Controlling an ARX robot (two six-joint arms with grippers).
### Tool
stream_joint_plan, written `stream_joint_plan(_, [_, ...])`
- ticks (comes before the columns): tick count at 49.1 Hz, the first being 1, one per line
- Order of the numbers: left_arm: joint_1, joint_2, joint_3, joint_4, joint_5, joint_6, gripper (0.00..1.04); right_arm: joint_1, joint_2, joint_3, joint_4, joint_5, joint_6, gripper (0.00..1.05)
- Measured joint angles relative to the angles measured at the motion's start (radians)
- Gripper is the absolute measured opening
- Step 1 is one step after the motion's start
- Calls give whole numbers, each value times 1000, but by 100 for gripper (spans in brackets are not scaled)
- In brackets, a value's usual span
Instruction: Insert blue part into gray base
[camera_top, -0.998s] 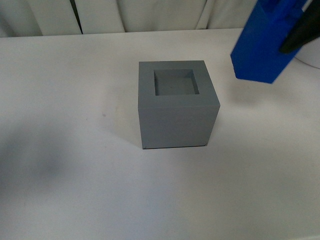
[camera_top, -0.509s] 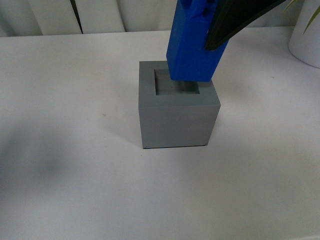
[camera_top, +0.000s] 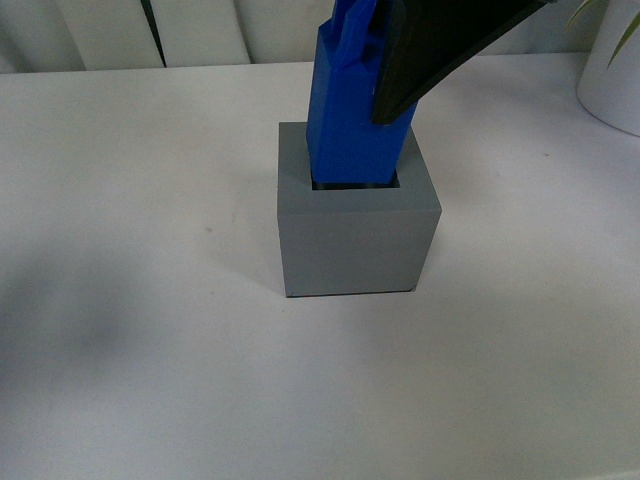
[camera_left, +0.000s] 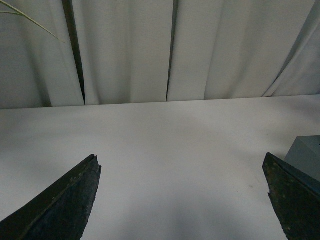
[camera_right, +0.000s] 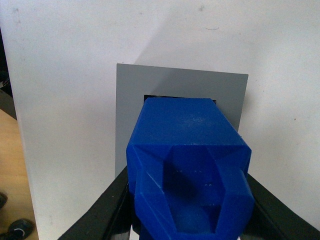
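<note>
A white table (camera_top: 150, 360) filled most of the front view, with pale curtains (camera_left: 125, 50) hanging along its far edge. Near the middle of the table stood the gray base (camera_top: 350, 240), a matte cube with a square recess in its top. The blue part (camera_top: 352, 130) stood with its lower end inside that recess, rising well above the cube and leaning slightly. A thin dark gap showed along the near edge of the recess. How deep the part sat could not be told.

The right pincer (camera_right: 186, 212) was clenched on the upper end of the blue part, with its black fingers (camera_right: 107, 210) pressed against opposite sides. The left pincer (camera_left: 181, 160) hung released off to the side above bare table, its jaws wide apart with nothing between them. A white pot (camera_top: 615, 75) stood at the far right edge of the table, well apart from the base.
</note>
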Motion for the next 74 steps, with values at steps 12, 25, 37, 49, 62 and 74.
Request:
stream_joint_plan(12, [0,0,0,0,0,0,99,1,5,1,-14,13,-1,46])
stream_joint_plan(25, [0,0,0,0,0,0,99,-1,5,-1,-19,27,-9,46])
stream_joint_plan(37, [0,0,0,0,0,0,99,-2,5,-35,6,32,-10,46])
stream_joint_plan(49, [0,0,0,0,0,0,99,-2,5,-51,23,30,-14,55])
stream_joint_plan(62, [0,0,0,0,0,0,99,-16,-32,-78,72,-49,8,99])
stream_joint_plan(74, [0,0,0,0,0,0,99,-72,-252,-275,279,-175,88,97])
